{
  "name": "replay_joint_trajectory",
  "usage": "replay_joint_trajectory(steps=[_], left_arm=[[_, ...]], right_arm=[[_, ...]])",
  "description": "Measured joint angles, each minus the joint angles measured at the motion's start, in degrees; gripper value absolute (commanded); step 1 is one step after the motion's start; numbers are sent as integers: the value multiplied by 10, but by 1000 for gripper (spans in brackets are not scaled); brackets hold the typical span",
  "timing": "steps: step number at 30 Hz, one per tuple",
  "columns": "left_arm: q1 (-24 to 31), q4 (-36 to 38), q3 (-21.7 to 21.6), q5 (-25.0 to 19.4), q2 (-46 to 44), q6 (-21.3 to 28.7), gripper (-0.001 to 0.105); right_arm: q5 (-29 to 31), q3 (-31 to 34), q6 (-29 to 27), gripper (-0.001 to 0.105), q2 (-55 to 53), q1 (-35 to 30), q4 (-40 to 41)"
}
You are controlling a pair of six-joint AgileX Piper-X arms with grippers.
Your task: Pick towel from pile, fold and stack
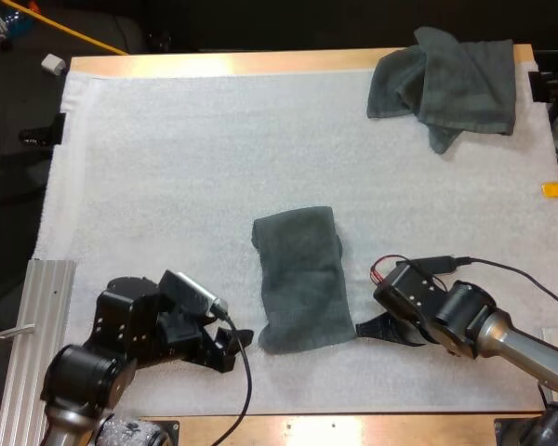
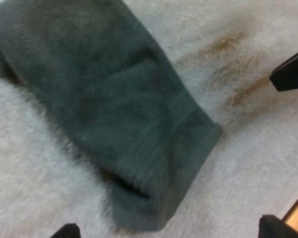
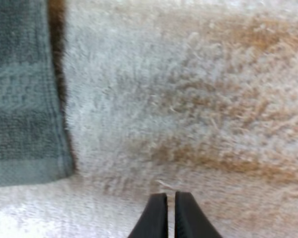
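Note:
A dark grey-green towel (image 1: 299,279), folded into a long strip, lies in the middle of the white mat (image 1: 167,167). My left gripper (image 1: 231,348) is raised well above the mat at the strip's near left corner. In the left wrist view its fingers stand wide apart, open, before the towel's (image 2: 114,109) near end. My right gripper (image 1: 367,330) is raised above the mat just right of the strip's near right corner. In the right wrist view its fingers (image 3: 159,213) are shut on nothing, beside the towel's hemmed edge (image 3: 20,89). A crumpled towel (image 1: 451,84) lies at the far right corner.
The mat covers most of the wooden table (image 1: 353,429). A ribbed metal rail (image 1: 37,334) lies along the near left side. The other arm's dark fingertip (image 2: 290,74) shows beyond the towel's corner in the left wrist view.

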Motion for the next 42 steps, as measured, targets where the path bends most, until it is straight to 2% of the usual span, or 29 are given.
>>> replay_joint_trajectory(steps=[8, 14, 17, 22, 24, 29, 30, 32, 39, 42], left_arm=[[0, -54, 0, 40, 95, -8, 68], [-19, -98, 2, 58, 224, -12, 68], [-16, -83, 2, 57, 214, -12, 68], [-12, -16, 1, 57, 114, -13, 68], [-12, -3, 1, 57, 87, -13, 68], [-12, 25, 0, 57, 52, -22, 68], [-12, 29, 0, 57, 52, -23, 68], [-12, 33, 0, 57, 52, -24, 68], [-11, 41, 0, 64, 52, -25, 68], [-10, 41, 0, 66, 52, -25, 68]], right_arm=[[7, 0, 5, 0, -5, 0, 15], [3, 0, 8, 0, -5, -1, 15], [-3, 0, 8, 0, -10, -1, 6], [-18, 0, 11, 1, -27, -1, -34], [-21, 0, 12, 8, -29, 0, -43], [-41, 1, 22, 47, -31, 0, -78], [-49, 3, 23, 50, -31, 0, -89], [-59, 9, 26, 52, -30, 0, -107], [-103, 42, 54, 50, 11, -1, -189], [-108, 51, 60, 50, 14, -1, -199]])
